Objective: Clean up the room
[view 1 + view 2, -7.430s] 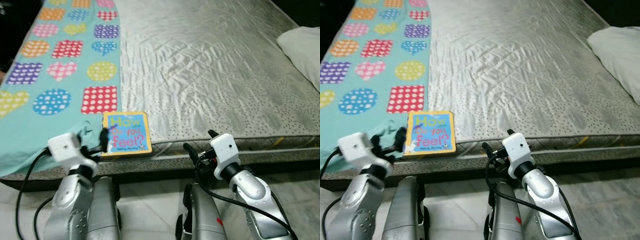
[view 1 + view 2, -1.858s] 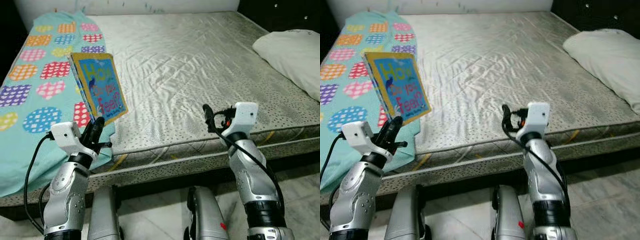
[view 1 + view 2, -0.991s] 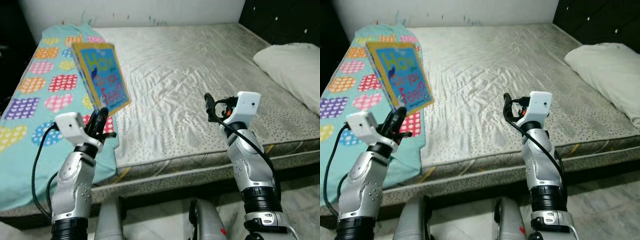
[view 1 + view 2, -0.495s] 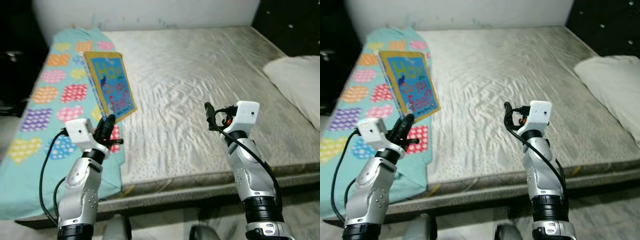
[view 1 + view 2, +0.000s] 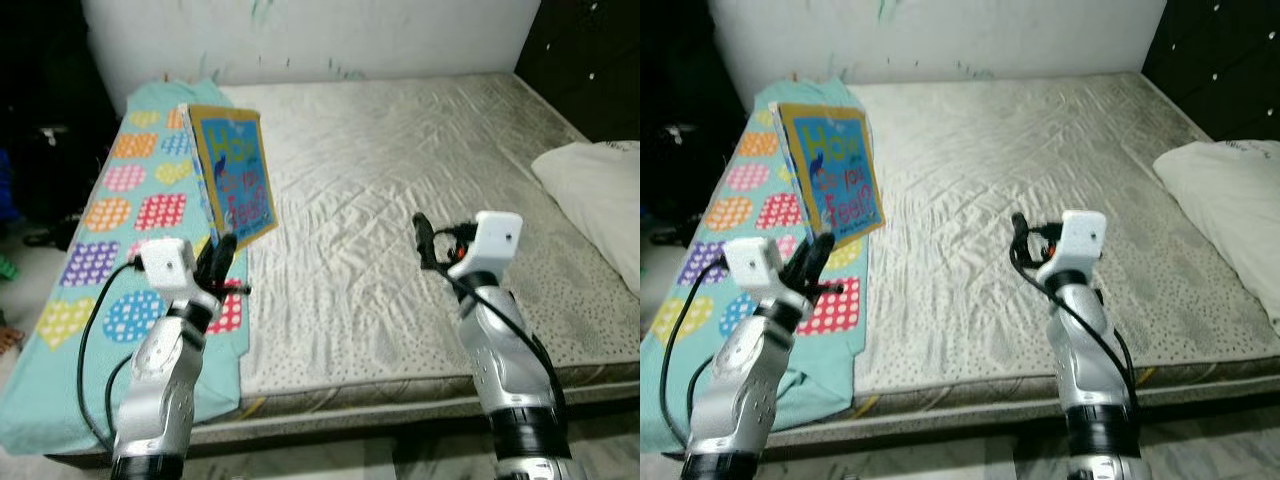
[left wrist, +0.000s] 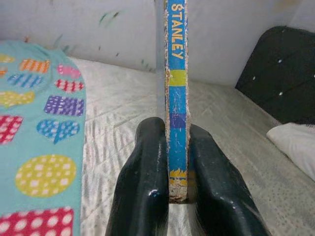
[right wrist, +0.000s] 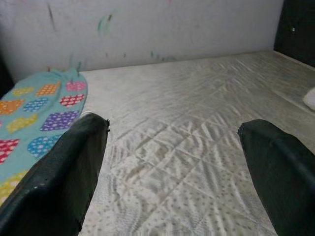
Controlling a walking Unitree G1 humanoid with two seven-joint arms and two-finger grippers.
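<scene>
Book (image 5: pixel 232 170) upright, pinched by left gripper (image 5: pixel 218 258) above mattress (image 5: pixel 400 180); right gripper (image 7: pixel 172 167) spread wide.

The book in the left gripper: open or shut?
Shut. The book shows a single closed edge pinched between the left gripper fingers.

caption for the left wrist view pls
Left gripper shut on an upright book, spine toward the camera, above the bed.

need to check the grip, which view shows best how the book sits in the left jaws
Left wrist view: the book stands edge-on, its spine pinched between both fingers of the left gripper. The eye views show its cover, held upright above the bed, with the pinch mostly hidden.
</scene>
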